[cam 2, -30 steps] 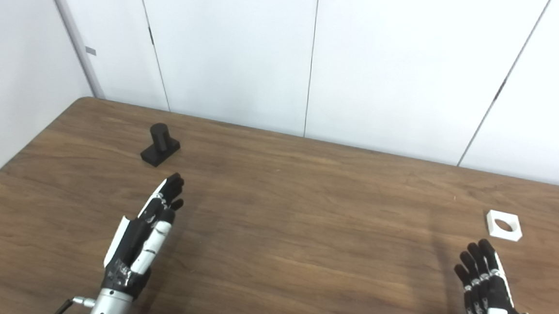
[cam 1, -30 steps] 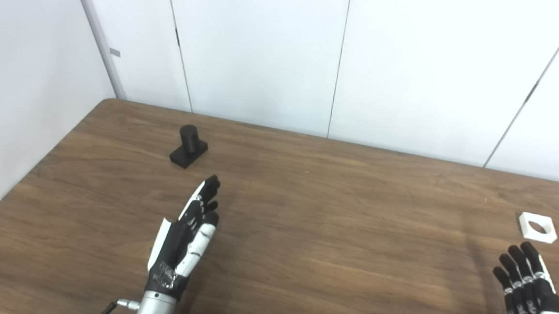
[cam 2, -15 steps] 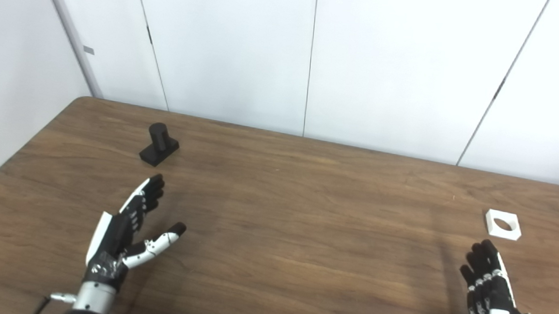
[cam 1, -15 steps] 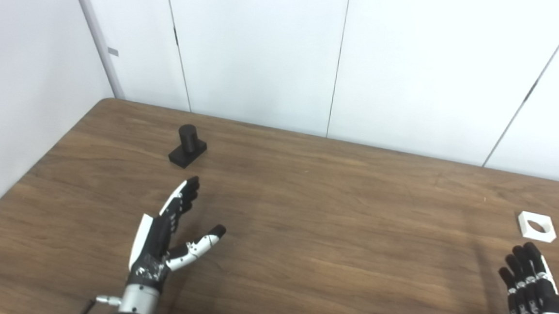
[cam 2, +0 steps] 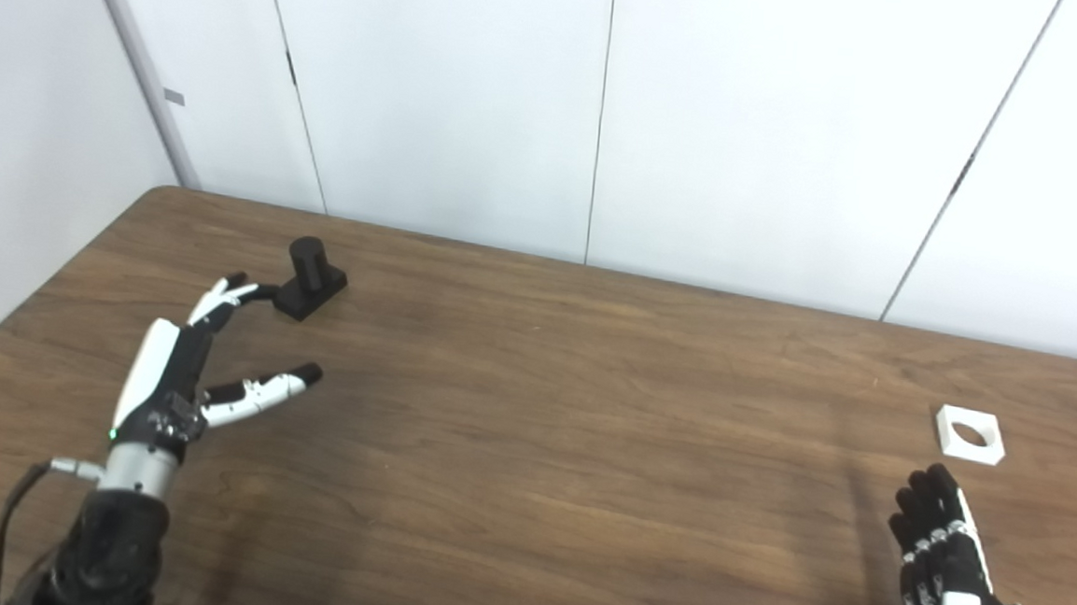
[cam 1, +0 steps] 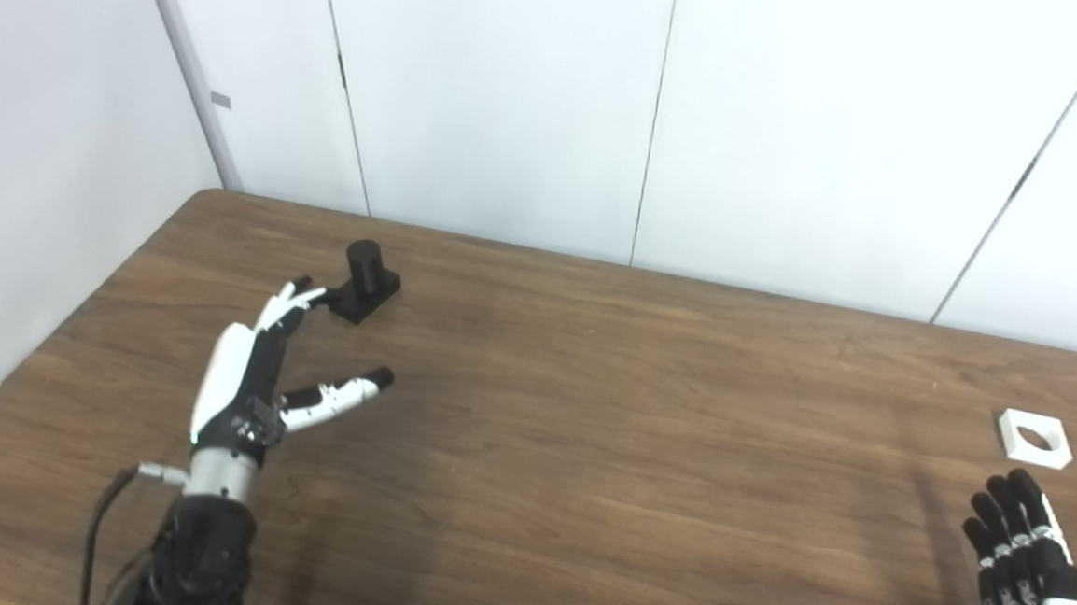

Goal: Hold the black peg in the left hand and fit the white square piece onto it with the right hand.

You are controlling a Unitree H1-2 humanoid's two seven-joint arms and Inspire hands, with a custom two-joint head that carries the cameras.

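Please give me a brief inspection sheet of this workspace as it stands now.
Surface: brown wooden table.
Job's things: black peg upright, far left; white square piece flat, far right; widely apart.
Clutter: nothing seen.
Hands: left hand open, fingertips close beside the peg, contact unclear; right hand open, short of the white piece, holding nothing.
Cables: thin cable at the left wrist.
Surroundings: white wall panels.
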